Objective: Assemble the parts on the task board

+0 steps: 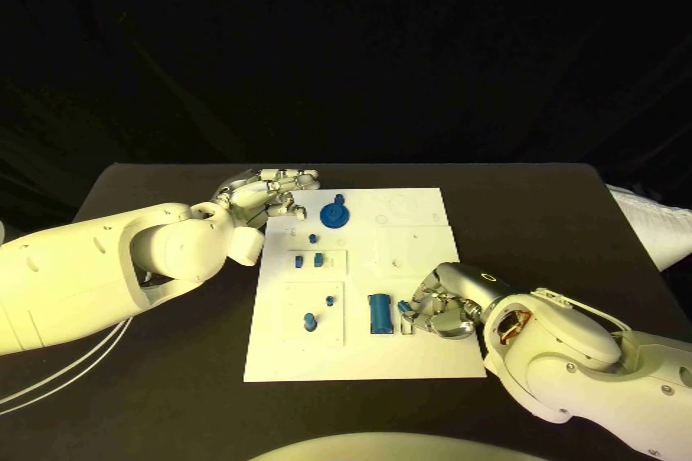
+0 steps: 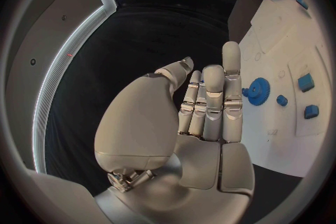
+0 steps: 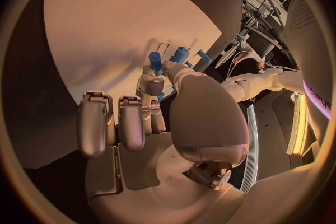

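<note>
1. The right hand (image 1: pixel 440 311) hovers over the near right part of the task board (image 1: pixel 418 206); whether it grips anything I cannot tell. Its fingers are just beside the long blue bar (image 1: pixel 381 313), so, dropping lower, it could knock the bar askew.
2. The left hand (image 1: pixel 268 192), open and empty, hovers at the board's far left edge beside the blue gear (image 1: pixel 335 216); dropping lower, it could nudge the board.

White arms, silver hands

Both arms wear smooth, rounded white shells; the left hand (image 1: pixel 268 191) and right hand (image 1: pixel 444 309) are silver metal with segmented fingers; white cables trail beneath the left arm (image 1: pixel 101 271).
</note>
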